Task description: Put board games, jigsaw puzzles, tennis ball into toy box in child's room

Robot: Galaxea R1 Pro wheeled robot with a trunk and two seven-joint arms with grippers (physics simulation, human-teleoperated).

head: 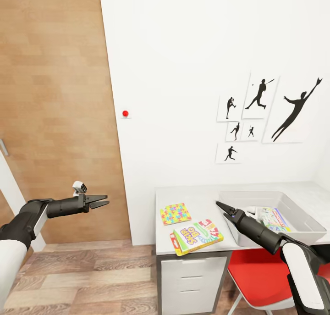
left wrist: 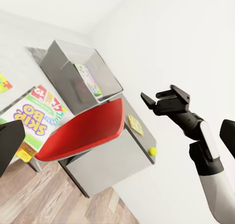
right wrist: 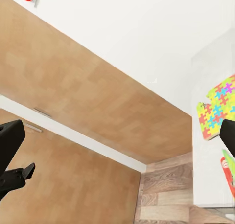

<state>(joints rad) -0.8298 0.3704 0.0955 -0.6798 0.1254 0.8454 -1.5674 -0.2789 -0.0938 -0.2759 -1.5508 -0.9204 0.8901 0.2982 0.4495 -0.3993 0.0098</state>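
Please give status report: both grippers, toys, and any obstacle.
Left gripper open, empty, off the table's left side. Right gripper open, empty, at toy box rim. One game in box; Skip-Bo game, jigsaw puzzle on table. Nothing blocking.

Jigsaw puzzle (head: 175, 213) and yellow-green board game (head: 198, 236) flat on table (head: 201, 196); another, seemingly, inside toy box (head: 302, 216).

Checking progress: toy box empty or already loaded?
Loaded in part: the toy box holds one pale multicoloured board game, seen in the head and left wrist views. What else lies inside, cannot tell.
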